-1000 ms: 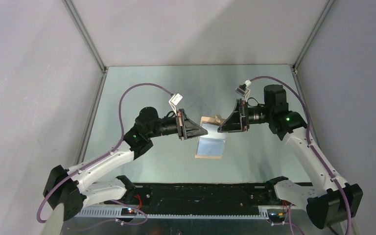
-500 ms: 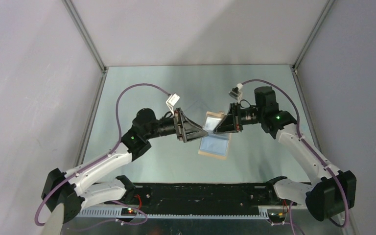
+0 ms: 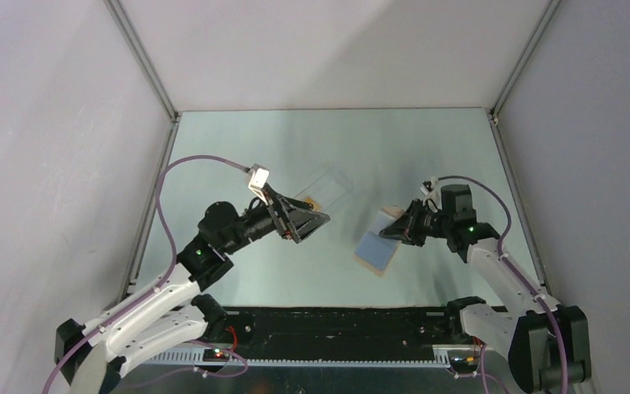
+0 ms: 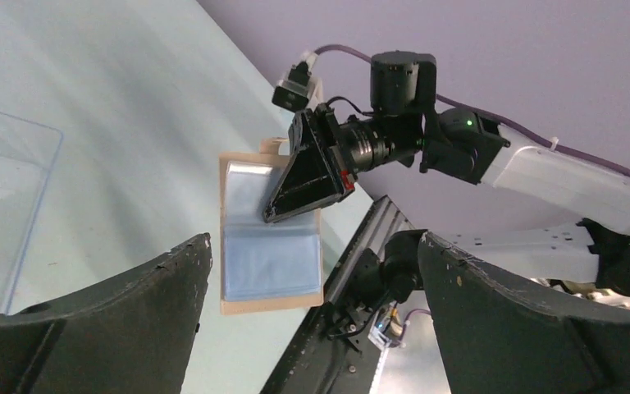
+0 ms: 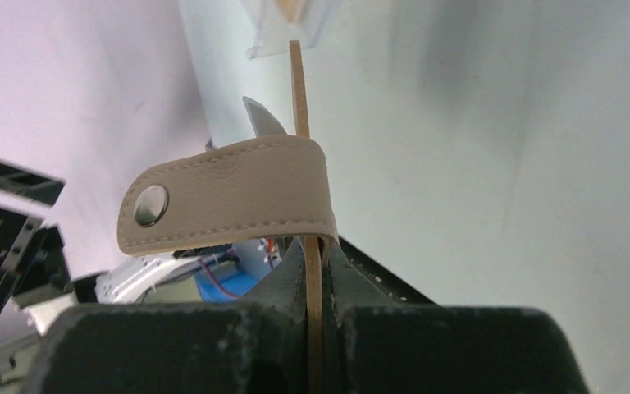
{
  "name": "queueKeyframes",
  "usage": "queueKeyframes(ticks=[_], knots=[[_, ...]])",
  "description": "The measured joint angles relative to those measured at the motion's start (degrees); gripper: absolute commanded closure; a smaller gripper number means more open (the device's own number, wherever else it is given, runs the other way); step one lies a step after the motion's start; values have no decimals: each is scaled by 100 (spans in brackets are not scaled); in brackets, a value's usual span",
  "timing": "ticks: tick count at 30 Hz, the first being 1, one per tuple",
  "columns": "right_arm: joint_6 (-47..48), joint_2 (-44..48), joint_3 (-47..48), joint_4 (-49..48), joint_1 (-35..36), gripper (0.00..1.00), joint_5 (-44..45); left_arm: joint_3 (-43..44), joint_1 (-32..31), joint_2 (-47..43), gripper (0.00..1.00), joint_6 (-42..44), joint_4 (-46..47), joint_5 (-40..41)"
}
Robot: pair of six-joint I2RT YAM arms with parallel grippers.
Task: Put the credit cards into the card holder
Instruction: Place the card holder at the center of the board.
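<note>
One pale bench (image 3: 238, 139) fills the view, with the two arms leaning in over it from the near edge. The left arm sits left of centre. Its left fingers (image 4: 131, 312) are spread wide with nothing between them, and they hover just near of the clear plastic box (image 3: 324, 185) that lies flat on the bench. The right arm reaches in low from the right, well apart from the left. Its right fingers (image 4: 308, 180) are clamped on one edge of the card holder (image 3: 376, 246). The holder is spread open right of centre, tan outside with its blue pockets facing up. Whether its lower edge touches the bench cannot be told. A sliver of orange-yellow inside the clear box marks the credit cards (image 5: 289, 8), though their number is unclear. In the right wrist view the holder's tan strap (image 5: 230, 193) curls to the left and carries a round metal snap (image 5: 150, 205).
</note>
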State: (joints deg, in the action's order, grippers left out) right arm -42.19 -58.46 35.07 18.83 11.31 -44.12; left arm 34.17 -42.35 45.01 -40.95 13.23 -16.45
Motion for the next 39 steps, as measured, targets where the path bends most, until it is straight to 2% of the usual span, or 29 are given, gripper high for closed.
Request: queueKeyframes(ticks=[10, 17, 18, 20, 21, 24, 26, 28, 30, 39], knots=[[-1314, 111, -1255, -1244, -9, 100, 1513, 0, 2, 175, 0, 103, -118, 103], [-1934, 181, -1600, -2262, 103, 99, 2122, 0, 2, 273, 0, 96, -190, 96], [-1987, 181, -1600, -2361, 133, 97, 2199, 0, 2, 275, 0, 96, -192, 83], [-2081, 181, -1600, -2465, 201, 86, 2365, 0, 2, 275, 0, 96, -190, 79], [-2118, 186, -1600, -2470, 240, 75, 2450, 0, 2, 275, 0, 94, -192, 79], [-2251, 297, -1600, -2339, 356, 55, 2754, 0, 2, 275, 0, 90, -192, 79], [-2293, 446, -1604, -2203, 398, 37, 2909, 0, 2, 275, 0, 90, -192, 79], [-2339, 560, -1606, -2059, 404, 25, 3005, 0, 2, 273, 0, 87, -192, 79], [-2371, 660, -1609, -1853, 396, 18, 3073, 0, 2, 269, 0, 87, -192, 79], [-2227, 1615, -1609, -527, 157, 8, 3484, 0, 2, 216, 0, 90, -190, 79]])
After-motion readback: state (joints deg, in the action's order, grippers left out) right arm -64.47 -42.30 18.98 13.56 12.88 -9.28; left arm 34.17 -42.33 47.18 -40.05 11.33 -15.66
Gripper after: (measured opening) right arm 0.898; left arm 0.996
